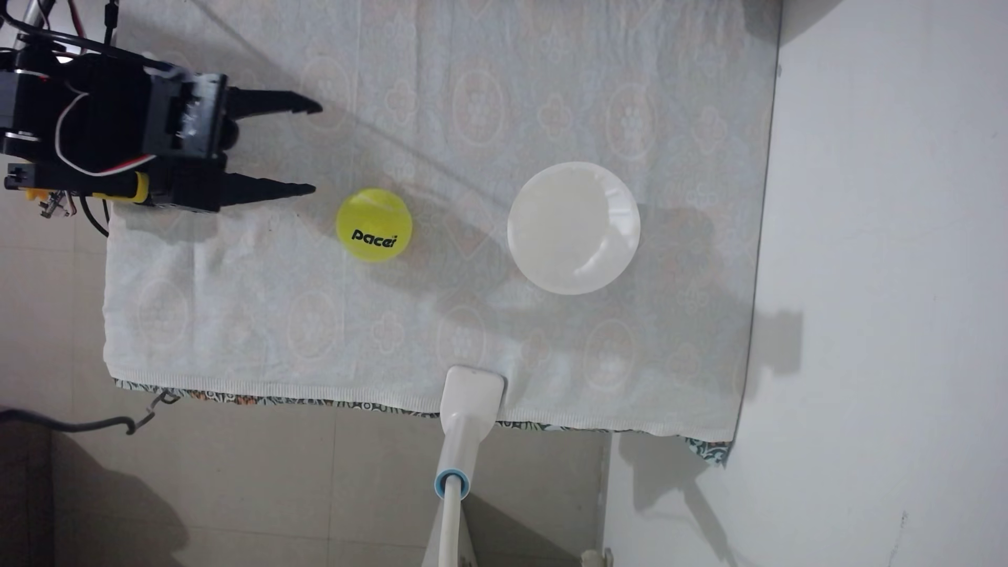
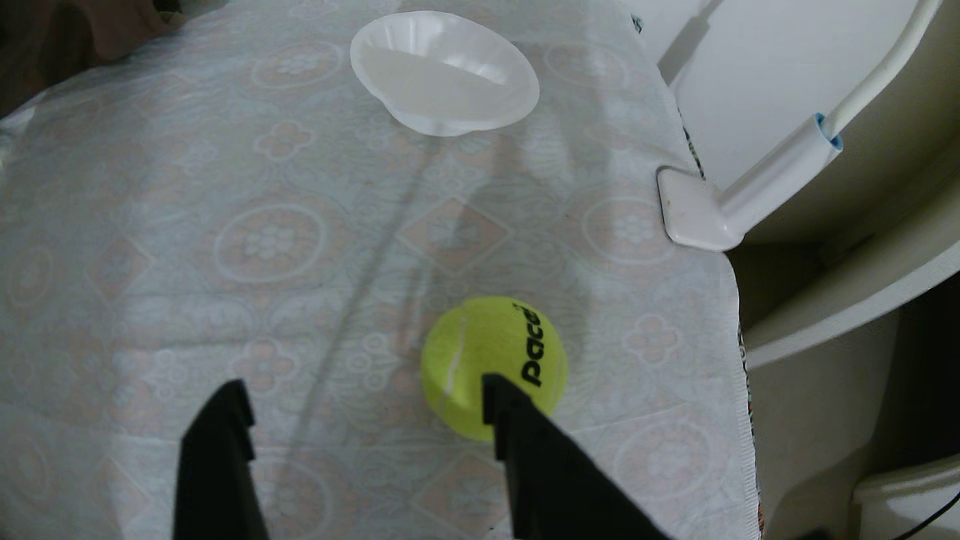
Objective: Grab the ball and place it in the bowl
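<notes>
Black gripper [image 2: 363, 400] nearest, fingers spread wide, empty. Ball [image 1: 374, 224] sits on cloth [image 1: 273, 305] just past one fingertip, off the gap's line. Should shift sideways to centre before closing. Bowl [image 1: 574, 228] beyond, clear cloth between; white clamp [image 1: 473, 390] at the right edge, well clear.
</notes>
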### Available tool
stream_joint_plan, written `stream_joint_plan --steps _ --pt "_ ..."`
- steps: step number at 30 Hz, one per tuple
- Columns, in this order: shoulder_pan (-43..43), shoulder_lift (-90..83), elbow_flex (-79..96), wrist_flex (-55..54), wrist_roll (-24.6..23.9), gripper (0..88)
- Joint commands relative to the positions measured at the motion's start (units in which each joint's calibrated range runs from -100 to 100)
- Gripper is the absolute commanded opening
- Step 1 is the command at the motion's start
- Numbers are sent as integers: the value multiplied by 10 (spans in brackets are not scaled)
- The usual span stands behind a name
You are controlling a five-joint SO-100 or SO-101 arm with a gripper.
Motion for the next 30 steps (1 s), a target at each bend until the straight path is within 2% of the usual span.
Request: stream_joint_plan --steps 1,8,20,30 --pt "18 48 -72 -17 -10 370" --pt "60 97 -94 -17 -7 446" --pt "137 190 -134 -14 -1 437" --pt "168 239 -150 -15 -3 430"
